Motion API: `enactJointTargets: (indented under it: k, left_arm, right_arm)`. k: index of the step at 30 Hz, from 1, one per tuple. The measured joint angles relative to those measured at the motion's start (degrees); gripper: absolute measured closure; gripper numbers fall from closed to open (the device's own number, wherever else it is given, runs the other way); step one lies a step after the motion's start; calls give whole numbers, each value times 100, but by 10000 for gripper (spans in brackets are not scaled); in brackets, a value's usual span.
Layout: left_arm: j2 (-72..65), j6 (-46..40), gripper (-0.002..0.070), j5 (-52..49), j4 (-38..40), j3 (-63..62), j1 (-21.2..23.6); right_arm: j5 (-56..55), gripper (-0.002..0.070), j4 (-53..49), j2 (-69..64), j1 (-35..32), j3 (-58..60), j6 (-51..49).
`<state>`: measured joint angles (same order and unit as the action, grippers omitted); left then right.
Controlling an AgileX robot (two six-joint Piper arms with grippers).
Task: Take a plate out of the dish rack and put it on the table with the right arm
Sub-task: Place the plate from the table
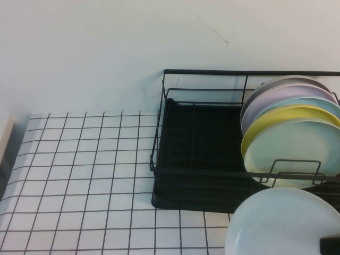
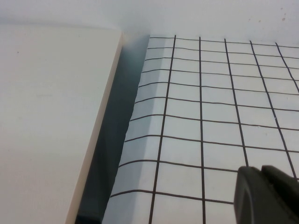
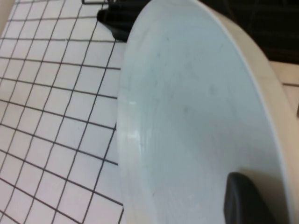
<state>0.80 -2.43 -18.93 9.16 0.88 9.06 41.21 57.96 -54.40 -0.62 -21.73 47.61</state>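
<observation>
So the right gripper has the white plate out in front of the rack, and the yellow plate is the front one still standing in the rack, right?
Not quite. In the high view the right gripper does hold the white plate in front of the dish rack, but the front plate standing there is the mint-green plate; the yellow plate sits just behind it. The left gripper hangs over the table.

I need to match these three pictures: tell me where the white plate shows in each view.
High view: the white plate fills the bottom right corner, before the dish rack; right tool at its edge.
Left wrist view: not in it; only the left tool above the table.
Right wrist view: fills the picture's centre.
Shared landmark: the gridded table.
</observation>
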Motion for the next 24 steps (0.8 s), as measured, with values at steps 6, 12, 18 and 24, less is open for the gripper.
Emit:
enactJointTargets:
  k: [6, 12, 18, 24]
  left_arm:
    - [0, 0, 678, 0, 0, 0, 0]
    - [0, 0, 678, 0, 0, 0, 0]
    - [0, 0, 678, 0, 0, 0, 0]
    - [0, 0, 678, 0, 0, 0, 0]
  right_arm:
    - [-229, 550, 581, -1097, 0, 22, 1223]
    - [-308, 405, 968, -2141, 0, 22, 2112]
    - [-336, 248, 540, -2645, 0, -120, 2150]
    - [-3, 268, -1283, -2565, 0, -911, 754]
